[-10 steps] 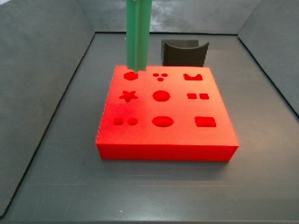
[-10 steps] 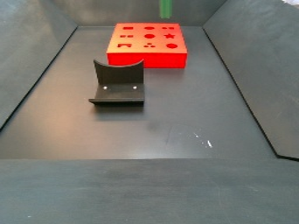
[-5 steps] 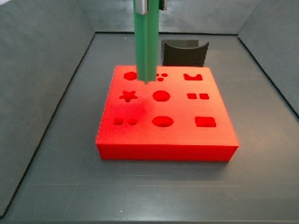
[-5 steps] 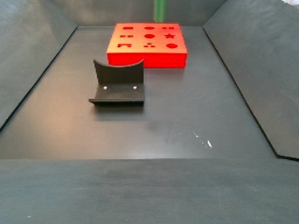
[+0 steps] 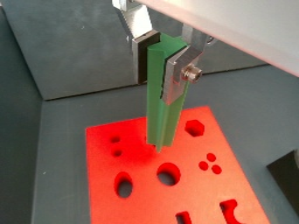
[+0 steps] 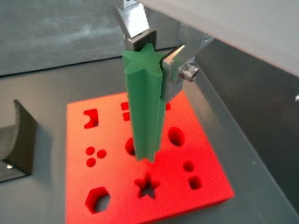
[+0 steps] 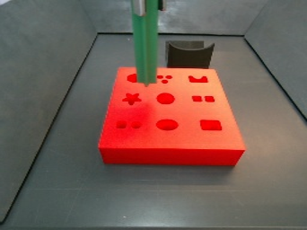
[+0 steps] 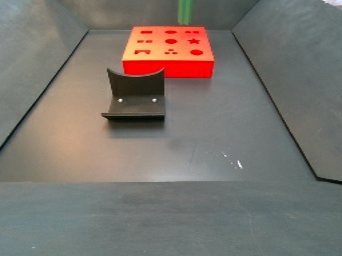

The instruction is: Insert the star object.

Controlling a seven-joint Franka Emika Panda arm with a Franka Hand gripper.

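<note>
The star object (image 7: 145,45) is a long bright green rod with a star-shaped end, held upright. It also shows in both wrist views (image 5: 163,101) (image 6: 142,105) and at the far edge of a side view (image 8: 187,10). My gripper (image 6: 156,61) (image 5: 160,66) is shut on its upper part. The rod's lower end hangs just above the red block (image 7: 180,135) (image 8: 167,64) (image 6: 117,140) (image 5: 140,162), close to the star hole (image 7: 132,99) (image 6: 147,185) and apart from it.
A dark curved-top block (image 7: 189,52) (image 8: 134,95) stands on the grey floor behind the red block. The red block has several other shaped holes. Sloping grey walls (image 7: 48,108) close in the floor on both sides.
The rod has come down closer to the red block and shifted a little sideways over the hole rows. The grip on it is unchanged.
</note>
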